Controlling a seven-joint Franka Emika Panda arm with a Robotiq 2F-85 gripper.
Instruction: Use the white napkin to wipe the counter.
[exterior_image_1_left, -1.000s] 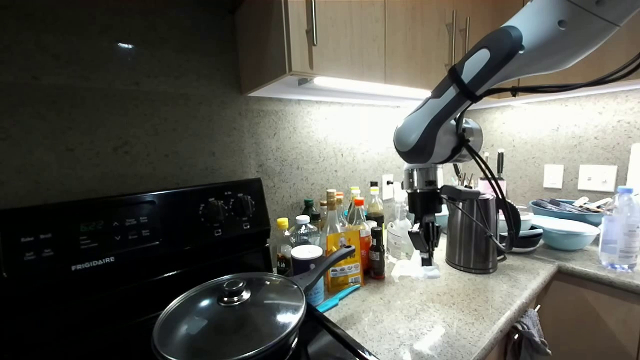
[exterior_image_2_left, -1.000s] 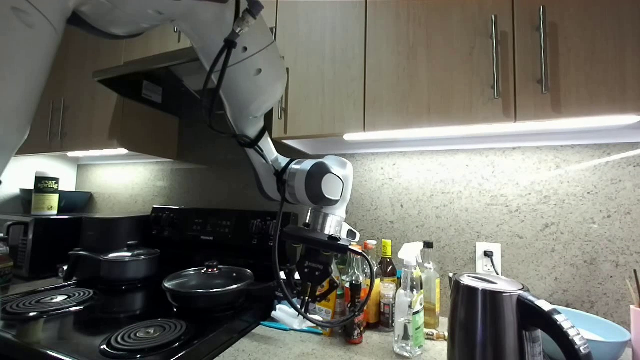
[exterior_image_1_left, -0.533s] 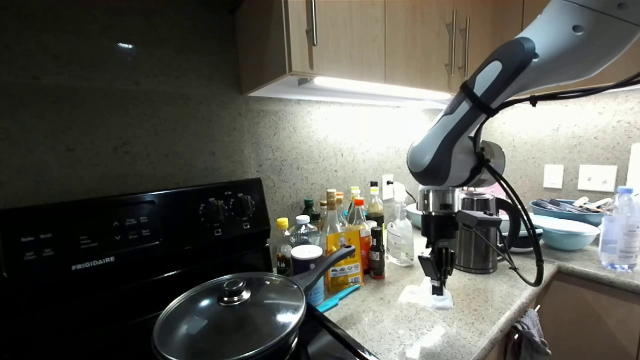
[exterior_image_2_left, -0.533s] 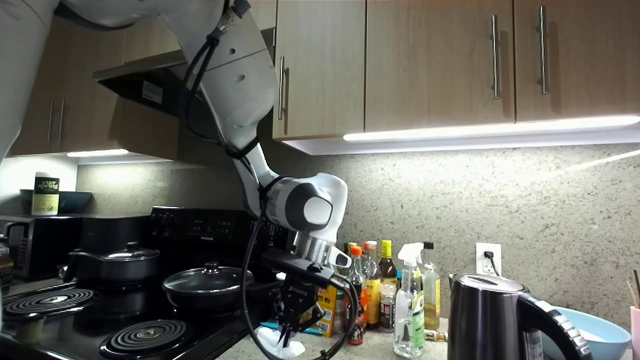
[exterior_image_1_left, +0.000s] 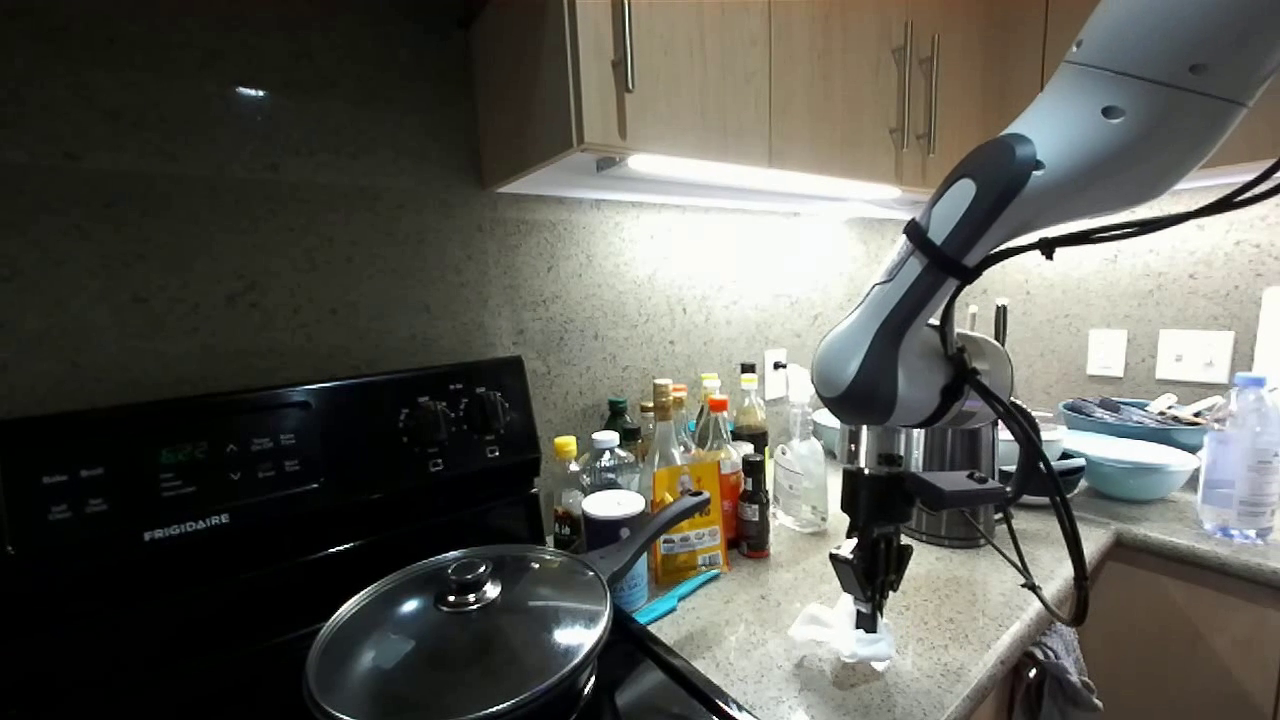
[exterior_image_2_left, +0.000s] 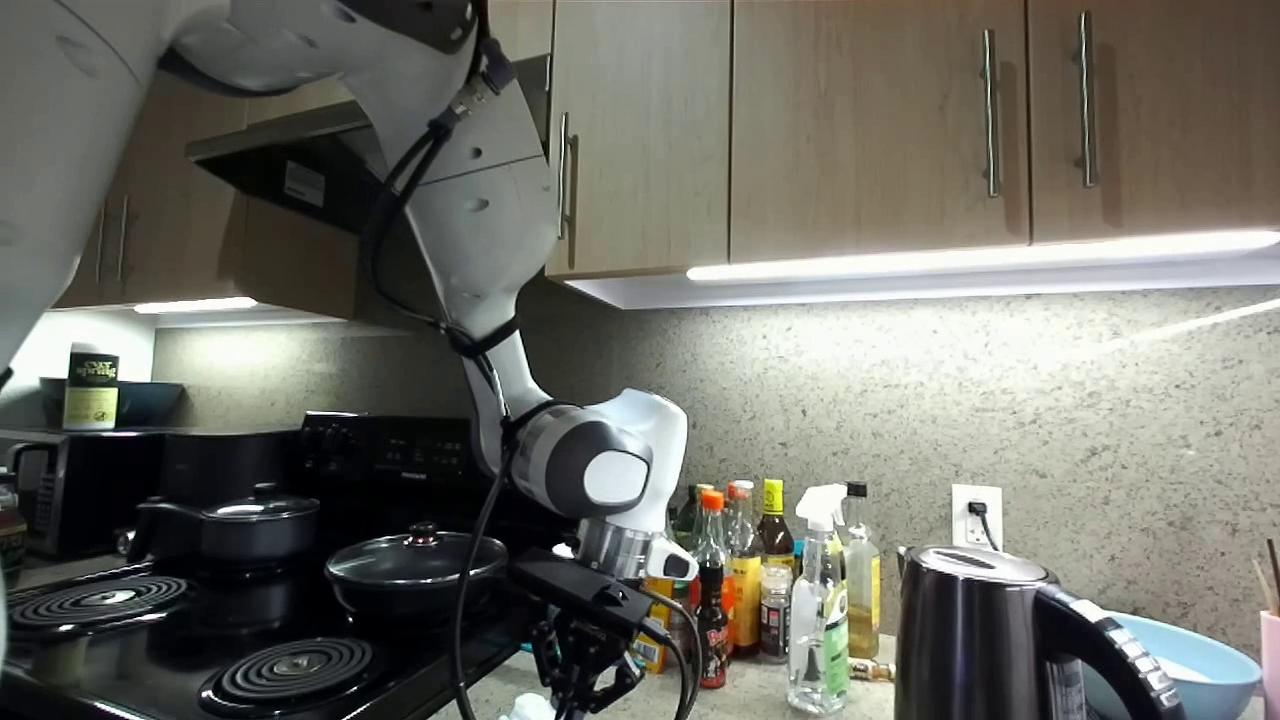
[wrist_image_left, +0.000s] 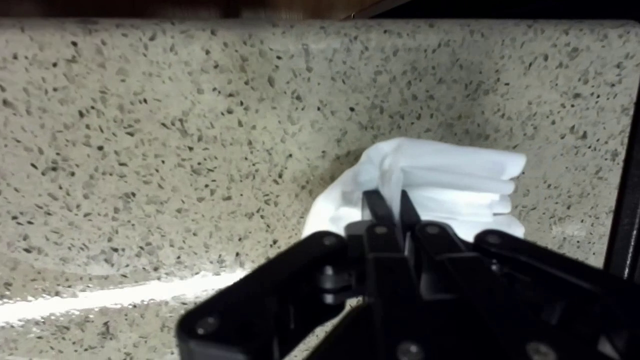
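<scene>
Wiping likely needs the gripper (wrist_image_left: 391, 200), pinched to a thin gap on the napkin (wrist_image_left: 442, 185), which sits on or just above the counter (wrist_image_left: 175, 150), to press evenly and stop short of the stove (exterior_image_2_left: 240, 608).

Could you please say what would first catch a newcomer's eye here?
Probably the pale robot arm, upper right in an exterior view, and the white napkin pinched in its gripper near the wrist view's centre. Then perhaps the lidded pan on the black stove, at that exterior view's lower left.
</scene>
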